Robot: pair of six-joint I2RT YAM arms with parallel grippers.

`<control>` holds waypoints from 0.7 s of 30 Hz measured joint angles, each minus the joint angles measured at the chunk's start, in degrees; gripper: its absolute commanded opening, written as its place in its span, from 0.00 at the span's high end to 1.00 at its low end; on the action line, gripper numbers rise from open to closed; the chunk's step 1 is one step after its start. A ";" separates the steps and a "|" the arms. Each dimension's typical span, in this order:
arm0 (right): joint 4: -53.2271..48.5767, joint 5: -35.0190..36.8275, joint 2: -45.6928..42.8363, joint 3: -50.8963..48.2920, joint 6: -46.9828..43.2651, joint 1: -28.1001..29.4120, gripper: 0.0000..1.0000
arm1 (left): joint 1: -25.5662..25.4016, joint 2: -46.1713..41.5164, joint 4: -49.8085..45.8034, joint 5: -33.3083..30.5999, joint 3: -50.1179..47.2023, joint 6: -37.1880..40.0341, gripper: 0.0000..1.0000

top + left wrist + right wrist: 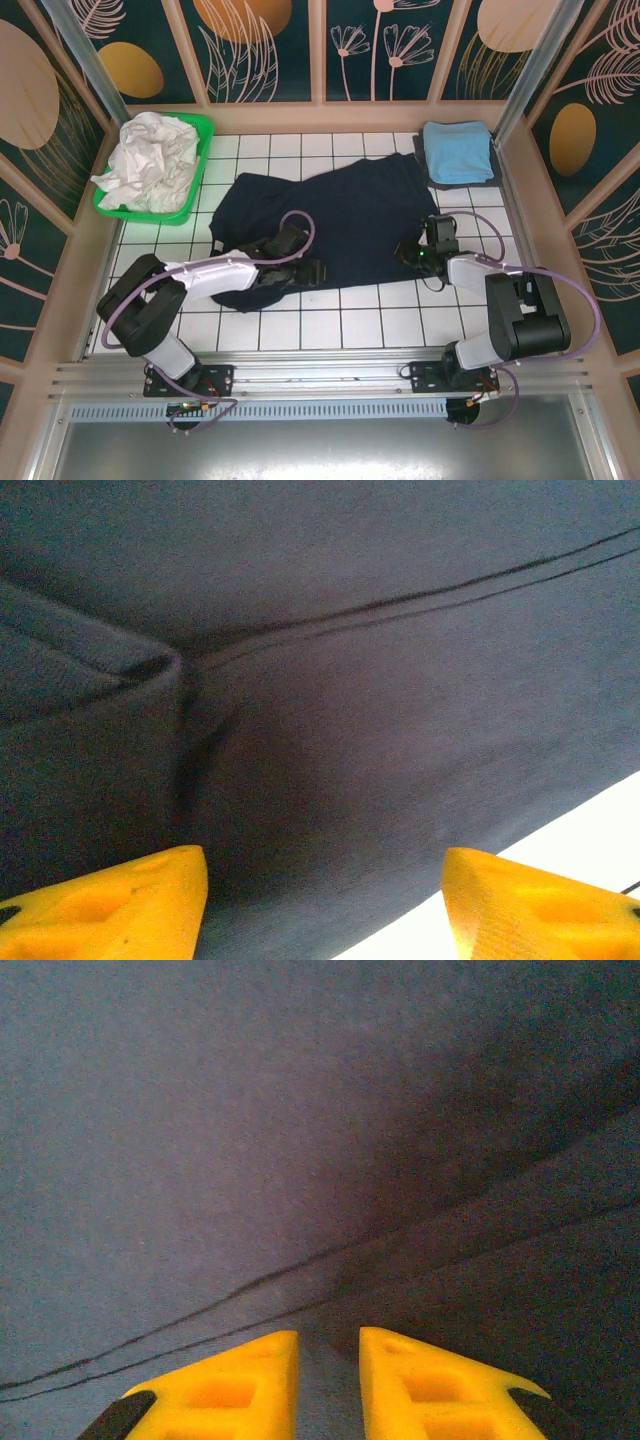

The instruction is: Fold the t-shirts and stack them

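A large navy t-shirt lies spread over the middle of the white tiled table. My left gripper hovers low over its near left part. In the left wrist view this gripper is open, its yellow fingers wide apart above navy cloth with a stitched hem, nothing between them. My right gripper rests at the shirt's near right edge. In the right wrist view the right gripper is nearly closed, with nothing pinched in the narrow gap. A folded light blue t-shirt lies at the back right.
A green basket at the back left holds crumpled white cloth. Patterned walls enclose the table on three sides. Bare white table shows just past the shirt's edge by the left gripper.
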 measured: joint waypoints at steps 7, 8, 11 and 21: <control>1.16 -0.96 0.00 -0.66 -0.02 -1.09 0.77 | -1.92 0.33 -0.26 -0.50 1.90 0.50 0.25; 1.29 -1.16 0.00 -0.66 -0.02 -1.18 0.77 | -1.92 -0.20 -0.44 -0.74 1.66 0.63 0.22; 1.77 -1.53 0.04 -0.66 -0.02 -1.29 0.77 | -1.92 -3.87 -2.08 -3.21 0.61 0.98 0.15; 2.32 -2.14 0.90 -0.66 -0.02 -1.36 0.77 | 5.84 -19.06 -6.47 -11.91 -10.38 -0.87 0.14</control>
